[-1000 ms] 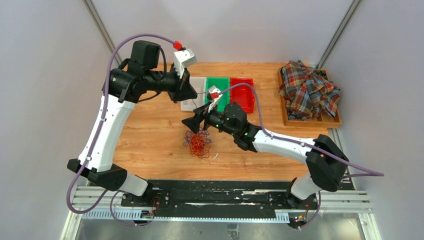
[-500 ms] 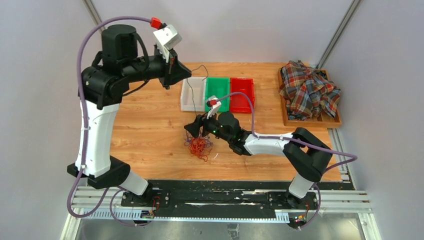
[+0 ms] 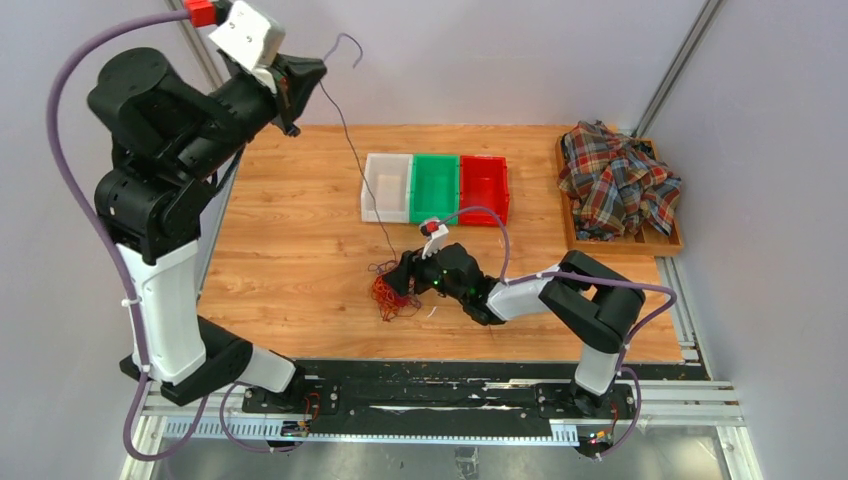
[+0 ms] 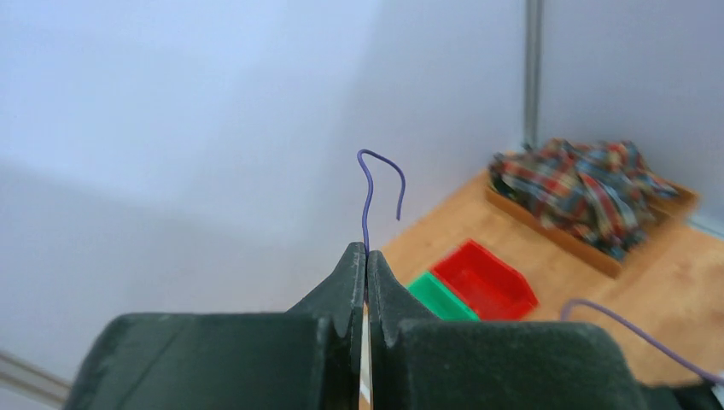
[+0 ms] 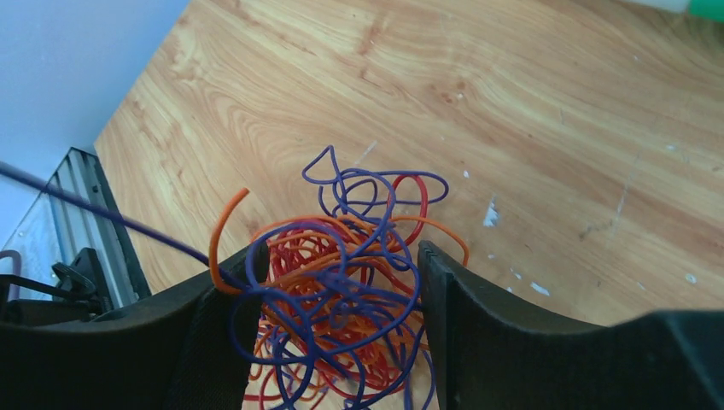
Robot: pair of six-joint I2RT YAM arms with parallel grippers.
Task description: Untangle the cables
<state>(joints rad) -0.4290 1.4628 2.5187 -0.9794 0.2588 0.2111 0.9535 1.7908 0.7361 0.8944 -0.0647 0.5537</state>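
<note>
Wooden table [image 3: 300, 250] below, and up high over its far-left corner the left gripper [image 3: 320, 70] has its jaws pinched tight on one purple strand [image 3: 362, 170], whose free end curls like a hook above the tips. That strand runs taut down to the cables [image 3: 388, 296], a small wiry tangle of red, orange and purple loops lying nearer than the white bin [image 3: 385, 185]. Low over it, the right gripper [image 5: 335, 252] is spread wide, a finger either side, loops brushing both.

left gripper [image 3: 318, 70] lifted higher and drawn back leftward, purple cable [image 3: 352, 150] pulled out long from the cables [image 3: 386, 295], right gripper [image 3: 402, 278] lowered around them, jaws narrowed
</note>
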